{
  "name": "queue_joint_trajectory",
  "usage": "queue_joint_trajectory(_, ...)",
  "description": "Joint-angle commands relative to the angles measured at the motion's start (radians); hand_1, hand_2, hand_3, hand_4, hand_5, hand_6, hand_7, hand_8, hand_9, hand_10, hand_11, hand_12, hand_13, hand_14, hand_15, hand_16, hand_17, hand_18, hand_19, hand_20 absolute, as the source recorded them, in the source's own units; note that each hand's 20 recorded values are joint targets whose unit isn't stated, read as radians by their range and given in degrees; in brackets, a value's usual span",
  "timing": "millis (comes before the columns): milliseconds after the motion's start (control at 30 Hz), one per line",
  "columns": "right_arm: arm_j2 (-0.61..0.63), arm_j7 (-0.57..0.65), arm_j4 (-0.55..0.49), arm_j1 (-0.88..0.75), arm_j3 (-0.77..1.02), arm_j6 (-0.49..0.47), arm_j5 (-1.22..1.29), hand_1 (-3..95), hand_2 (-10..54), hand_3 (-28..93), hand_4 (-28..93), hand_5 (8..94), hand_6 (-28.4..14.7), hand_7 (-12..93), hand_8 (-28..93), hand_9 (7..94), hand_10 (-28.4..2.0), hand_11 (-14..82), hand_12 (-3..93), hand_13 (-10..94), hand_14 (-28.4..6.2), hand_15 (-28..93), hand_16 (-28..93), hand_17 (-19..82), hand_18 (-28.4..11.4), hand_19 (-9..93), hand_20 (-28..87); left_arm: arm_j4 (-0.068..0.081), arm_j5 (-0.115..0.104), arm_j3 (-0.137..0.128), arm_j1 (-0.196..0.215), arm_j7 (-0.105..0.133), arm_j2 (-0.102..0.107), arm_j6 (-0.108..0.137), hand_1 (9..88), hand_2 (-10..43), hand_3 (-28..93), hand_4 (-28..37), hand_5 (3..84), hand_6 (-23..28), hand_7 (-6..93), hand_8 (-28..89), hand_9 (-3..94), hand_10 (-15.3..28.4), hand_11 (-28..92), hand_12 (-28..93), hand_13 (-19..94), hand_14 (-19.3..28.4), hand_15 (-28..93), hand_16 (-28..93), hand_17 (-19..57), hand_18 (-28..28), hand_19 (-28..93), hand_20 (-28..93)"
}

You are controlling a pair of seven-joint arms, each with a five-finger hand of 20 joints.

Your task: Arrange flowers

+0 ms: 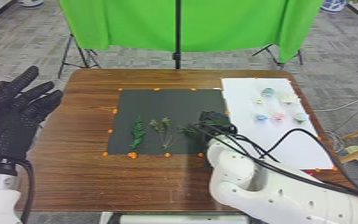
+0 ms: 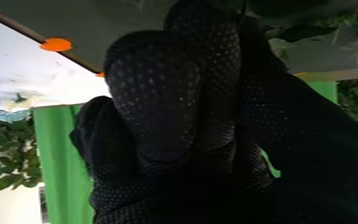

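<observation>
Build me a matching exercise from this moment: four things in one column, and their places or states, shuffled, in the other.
1. Pink flower
2. Leftmost green sprig
3. Left robot hand
4. Green cloth

A. Behind the table
B. Lying on the black sheet
C. Open, fingers spread
D. On the white sheet

Right pairs: 1-D, 2-B, 3-C, 4-A

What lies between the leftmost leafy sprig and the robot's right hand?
Thin-stemmed sprigs lie on the black sheet between the leftmost leafy sprig and the right hand, as the head view shows.
</observation>
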Motion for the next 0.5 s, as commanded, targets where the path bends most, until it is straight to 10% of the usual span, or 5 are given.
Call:
queue_joint_trajectory(33, -0.008, 0.031, -0.009, -0.003, 0.004, -0.022, -0.012, 51.3, -9.5, 68, -28, 84.0, -2.3, 19, 7, 93.7, -8.2, 34.3, 16.5, 91, -4.9, 56, 19, 54, -20.1, 93, 37, -0.005, 0.006, -0.003, 0.017, -0.010, -0.005, 0.014, 19.0, 8.4, 77, -28.3, 33.1, 8.3, 14.4, -10, 30.4, 19.4, 25, 11, 23, 26.3, 45, -8, -8.1, 25.3, 60, 5)
queue_joint_trajectory(500, -0.010, 0.021, -0.036, -0.034, 0.057, -0.059, 0.037, 39.8, -9.5, 71, -27, 79.2, -2.9, 18, -6, 92.9, -9.5, 31.5, 17.8, 90, -5.5, 56, 18, 55, -20.1, 93, 37, -0.007, 0.007, -0.004, 0.025, -0.006, -0.003, 0.017, 19.7, 8.5, 77, -28.3, 33.3, 8.4, 14.4, -10, 30.4, 19.4, 25, 11, 23, 26.3, 45, -8, -8.1, 25.2, 60, 5)
